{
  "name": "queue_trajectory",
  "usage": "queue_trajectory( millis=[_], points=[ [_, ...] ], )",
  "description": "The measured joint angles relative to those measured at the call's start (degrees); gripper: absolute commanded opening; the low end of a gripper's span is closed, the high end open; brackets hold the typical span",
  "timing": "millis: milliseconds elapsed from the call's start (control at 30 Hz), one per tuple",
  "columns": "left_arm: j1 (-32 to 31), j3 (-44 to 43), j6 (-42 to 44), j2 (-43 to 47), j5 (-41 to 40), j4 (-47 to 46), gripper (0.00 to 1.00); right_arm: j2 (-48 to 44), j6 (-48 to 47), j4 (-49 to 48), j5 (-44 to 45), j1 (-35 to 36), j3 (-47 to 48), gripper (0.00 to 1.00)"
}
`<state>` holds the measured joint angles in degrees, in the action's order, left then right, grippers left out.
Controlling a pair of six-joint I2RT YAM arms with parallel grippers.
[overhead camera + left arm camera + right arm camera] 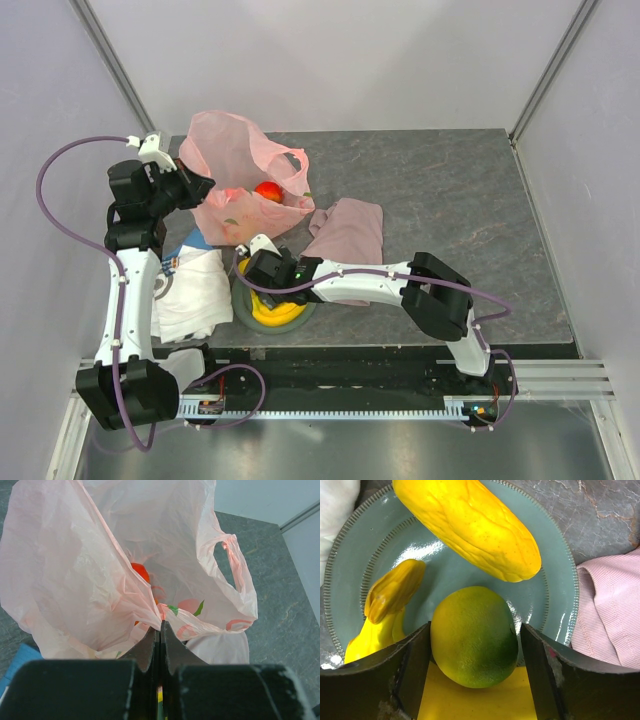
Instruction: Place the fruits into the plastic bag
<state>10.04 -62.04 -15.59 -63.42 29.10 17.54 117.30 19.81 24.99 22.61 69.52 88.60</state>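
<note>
Plastic bag (235, 150) far left on counter (450, 200), reddish fruit (266, 190) inside; left end effector (160, 627) pinches its rim, propping the mouth open. Right end effector (475, 626) spread astride small green-yellow fruit (470, 652) on plate (555, 580), set to grasp.
</note>
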Motion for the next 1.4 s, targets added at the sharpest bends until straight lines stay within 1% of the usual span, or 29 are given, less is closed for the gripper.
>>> queue_trajectory(
  millis=[100, 133, 433, 667, 867, 967, 1133, 1233, 1400],
  points=[
    [0.00, 0.02, 0.02, 0.00, 0.00, 0.00, 0.02, 0.09, 0.37, 0.24, 0.33, 0.02, 0.04, 0.69],
    [0.00, 0.02, 0.00, 0.00, 0.00, 0.00, 0.02, 0.11, 0.42, 0.28, 0.44, 0.02, 0.07, 0.64],
    [0.00, 0.20, 0.00, 0.00, 0.02, -0.02, 0.02, 0.11, 0.44, 0.31, 1.33, 0.02, 0.07, 0.51],
    [0.00, 0.20, 0.00, 0.00, 0.00, -0.02, 0.02, -0.59, 0.39, -1.33, 1.36, 0.02, -0.81, 0.48],
    [0.00, 0.22, 0.00, 0.00, 0.00, -0.02, 0.01, -4.52, 0.46, -4.02, 1.46, -0.02, -3.93, 0.45],
    [0.00, 0.24, 0.00, 0.00, 0.00, -0.02, 0.01, -8.63, 0.42, -7.41, 0.76, -0.22, -7.82, 0.45],
    [0.00, 0.35, 0.00, 0.00, 0.02, -0.02, 0.02, -18.12, 0.37, -14.95, -3.72, -1.40, -16.17, 0.45],
    [0.00, 0.39, 0.00, 0.00, 0.02, -0.04, 0.02, -22.12, 0.61, -19.34, -8.15, -4.09, -18.18, 0.45],
    [0.00, 0.52, 0.00, 0.00, 0.04, -0.07, 0.02, -25.73, 2.38, -27.30, -17.05, -12.92, -19.06, 0.45]
  ],
)
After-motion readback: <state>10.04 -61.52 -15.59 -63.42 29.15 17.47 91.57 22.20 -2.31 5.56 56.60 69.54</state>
